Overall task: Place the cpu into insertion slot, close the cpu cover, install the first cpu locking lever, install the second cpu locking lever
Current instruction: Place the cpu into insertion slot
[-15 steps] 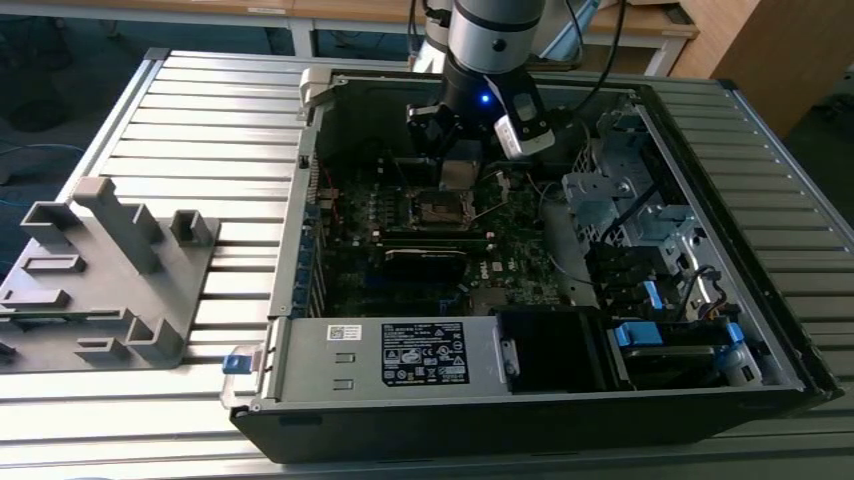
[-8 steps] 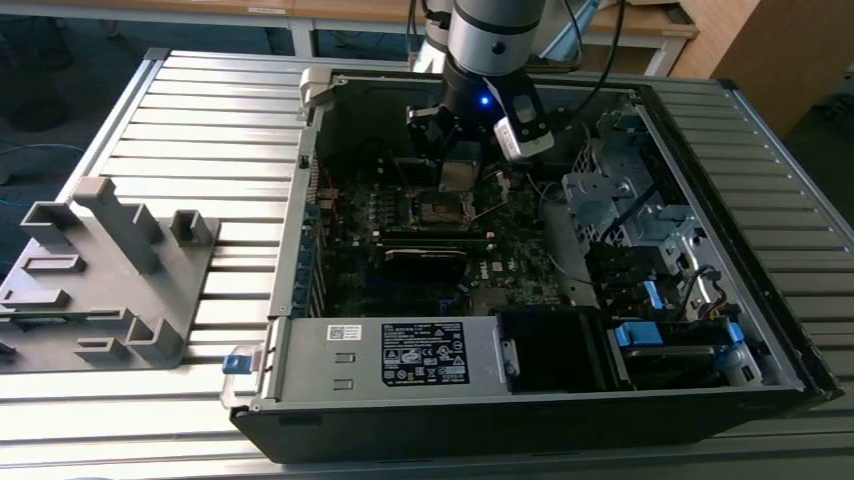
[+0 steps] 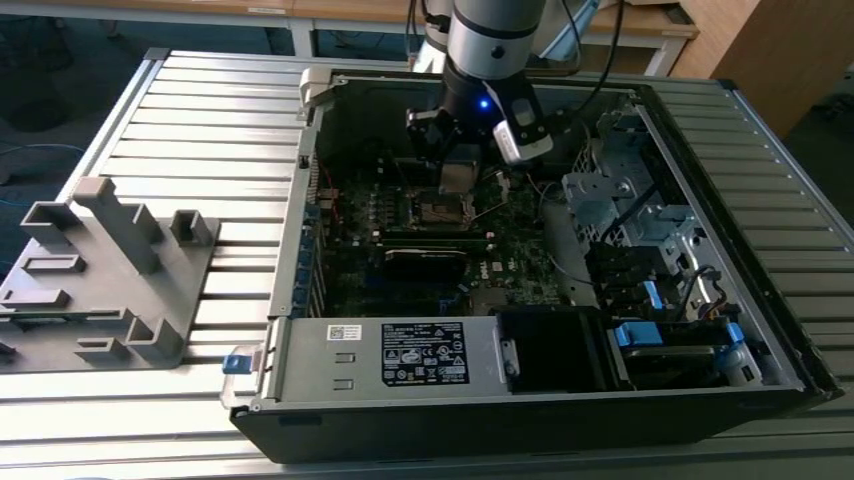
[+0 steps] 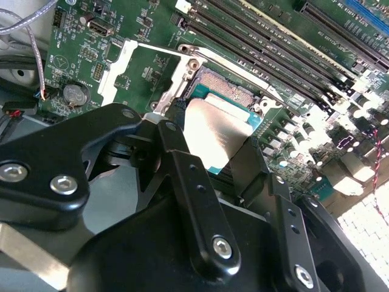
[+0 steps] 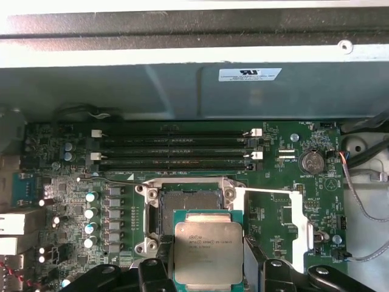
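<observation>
Claw [image 5: 208,260] w/ 1 cpu [image 5: 208,242] over 1 insertion slot [image 5: 185,198], cpu cover [image 5: 297,224] open

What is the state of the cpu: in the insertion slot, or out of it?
Out. The hand holds the cpu by two edges, and the dark insertion slot beyond it is bare.

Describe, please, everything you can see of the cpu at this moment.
The cpu is a flat square chip: a dull silvery metal lid with print, set on a green board. The tool grips it by two opposite sides and holds it above the open insertion slot, not yet seated.
</observation>
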Robot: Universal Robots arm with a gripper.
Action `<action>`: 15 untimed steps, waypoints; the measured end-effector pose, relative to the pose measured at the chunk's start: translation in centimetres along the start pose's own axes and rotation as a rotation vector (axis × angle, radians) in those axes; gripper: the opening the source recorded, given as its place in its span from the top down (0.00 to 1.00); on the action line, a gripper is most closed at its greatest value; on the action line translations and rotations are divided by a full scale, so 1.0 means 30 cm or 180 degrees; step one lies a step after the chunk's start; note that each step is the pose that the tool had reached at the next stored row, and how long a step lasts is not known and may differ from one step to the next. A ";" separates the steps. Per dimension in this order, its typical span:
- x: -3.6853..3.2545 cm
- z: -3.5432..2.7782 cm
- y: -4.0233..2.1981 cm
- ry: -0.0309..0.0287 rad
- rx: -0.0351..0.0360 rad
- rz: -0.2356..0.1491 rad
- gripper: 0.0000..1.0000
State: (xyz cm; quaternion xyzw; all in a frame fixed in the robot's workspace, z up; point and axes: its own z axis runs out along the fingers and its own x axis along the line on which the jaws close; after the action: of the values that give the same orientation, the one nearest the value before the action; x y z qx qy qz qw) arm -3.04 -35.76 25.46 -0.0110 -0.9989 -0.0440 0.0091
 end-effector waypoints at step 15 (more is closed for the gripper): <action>0.014 0.043 -0.003 0.0000 0.0003 0.0000 0.46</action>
State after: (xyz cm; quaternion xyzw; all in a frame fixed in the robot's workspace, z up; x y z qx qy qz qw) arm -3.50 -35.72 24.17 -0.0110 -0.9990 -0.0435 0.0091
